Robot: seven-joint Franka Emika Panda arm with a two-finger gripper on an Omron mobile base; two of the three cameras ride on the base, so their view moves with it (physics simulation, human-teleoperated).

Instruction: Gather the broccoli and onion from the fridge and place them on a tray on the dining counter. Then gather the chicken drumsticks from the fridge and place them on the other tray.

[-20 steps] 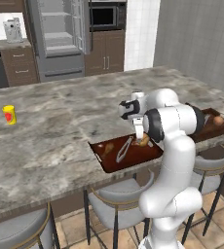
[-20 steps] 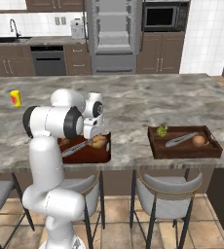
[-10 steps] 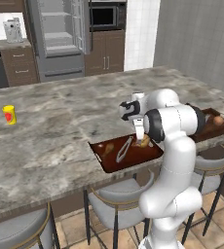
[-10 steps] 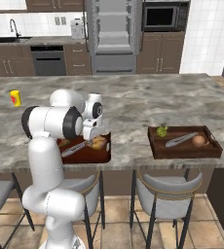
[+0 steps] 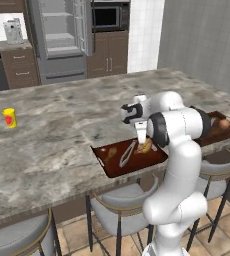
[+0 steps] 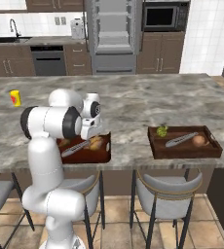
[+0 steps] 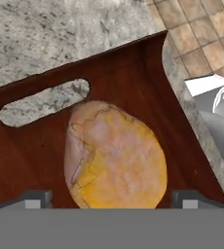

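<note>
Left base view: gripper (image 5: 142,141) over drumstick (image 5: 146,146) on near tray (image 5: 107,167), dining counter (image 5: 62,130). Right base view: broccoli (image 6: 161,131), onion (image 6: 198,140) on far tray (image 6: 155,150). Hand view: fingertips (image 7: 36,197) spread wide either side of drumstick (image 7: 116,158), apparently not gripping.

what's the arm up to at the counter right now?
The gripper hangs open just over a chicken drumstick lying in the near tray on the dining counter. Its fingertips stand on either side of the plump end, apart from it, so the piece looks set down, not held. A second drumstick and tongs lie in the same tray. The other tray holds the broccoli, the onion and another pair of tongs. In the background the fridge stands open.
</note>
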